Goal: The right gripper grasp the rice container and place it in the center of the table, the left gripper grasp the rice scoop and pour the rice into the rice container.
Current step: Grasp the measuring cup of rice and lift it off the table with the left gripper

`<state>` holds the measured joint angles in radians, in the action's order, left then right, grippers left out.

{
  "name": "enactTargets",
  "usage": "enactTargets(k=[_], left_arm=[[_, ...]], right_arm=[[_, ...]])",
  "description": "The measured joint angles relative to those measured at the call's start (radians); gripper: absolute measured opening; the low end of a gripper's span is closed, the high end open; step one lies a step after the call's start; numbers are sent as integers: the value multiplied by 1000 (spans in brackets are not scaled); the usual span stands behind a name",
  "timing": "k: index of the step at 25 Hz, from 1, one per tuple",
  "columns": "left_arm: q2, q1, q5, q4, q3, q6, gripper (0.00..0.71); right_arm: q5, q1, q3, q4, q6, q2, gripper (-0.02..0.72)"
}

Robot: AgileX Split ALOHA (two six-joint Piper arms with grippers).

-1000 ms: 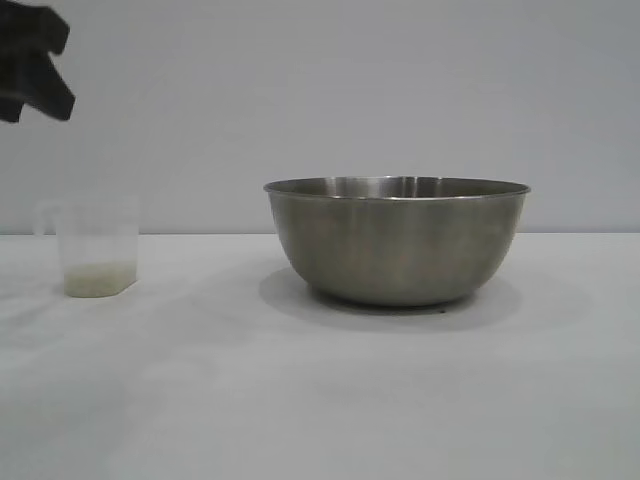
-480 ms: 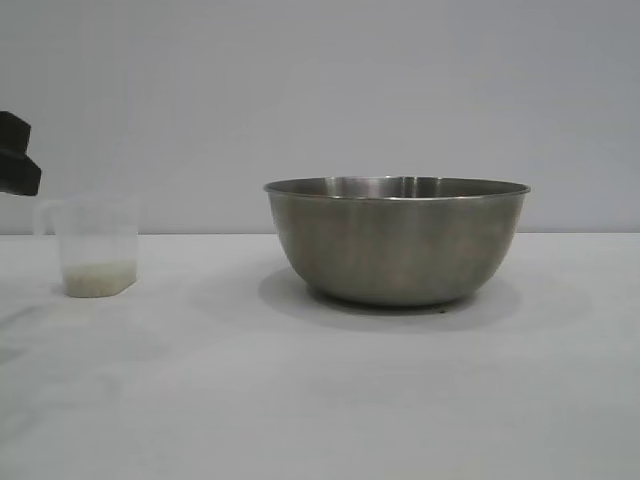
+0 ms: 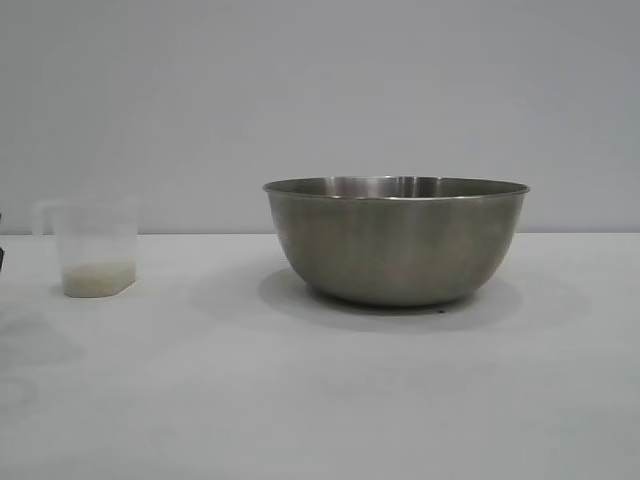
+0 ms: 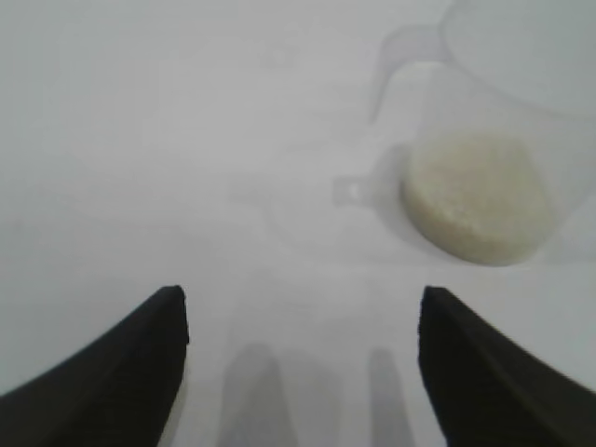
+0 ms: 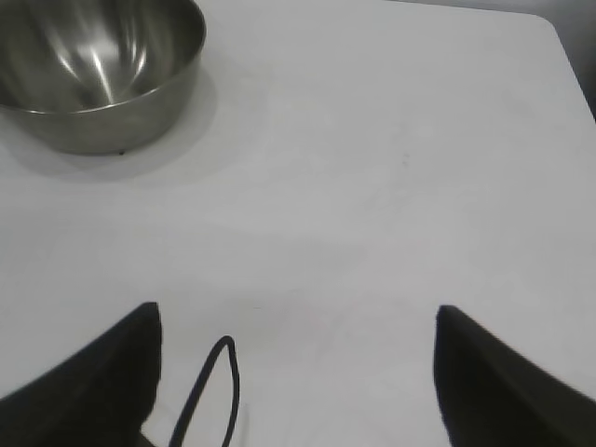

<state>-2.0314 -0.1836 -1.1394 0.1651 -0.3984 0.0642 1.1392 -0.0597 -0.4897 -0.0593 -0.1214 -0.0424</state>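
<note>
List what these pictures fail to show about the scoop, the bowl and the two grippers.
- Rice scoop: the left wrist view's edge cuts off its rim.
- Rice container: its wall hides the inside in the exterior view; the right wrist view crops it.
- Left gripper, right gripper: wrist views show only finger ends; the exterior view shows only a sliver of the left one, nothing of the right.

My exterior camera sits low, level with the table (image 3: pixel 320 400), facing a plain wall. My left wrist camera looks down close over the rice scoop (image 4: pixel 484 177), upper right in its frame. My right wrist camera looks from farther back, sharing the rice container (image 5: pixel 93 74), upper left there, with the exterior view.
</note>
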Motion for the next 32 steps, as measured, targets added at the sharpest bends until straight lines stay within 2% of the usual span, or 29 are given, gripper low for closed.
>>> enactTargets(k=[14, 24, 32], left_arm=[[-56, 2, -4, 0, -116, -66, 482], [-103, 48, -5, -45, -188, -70, 482], [-150, 52, -5, -79, -277, -74, 482]], right_arm=[[0, 0, 0, 0, 0, 0, 555], [0, 0, 0, 0, 0, 0, 555], [0, 0, 0, 0, 0, 0, 555]])
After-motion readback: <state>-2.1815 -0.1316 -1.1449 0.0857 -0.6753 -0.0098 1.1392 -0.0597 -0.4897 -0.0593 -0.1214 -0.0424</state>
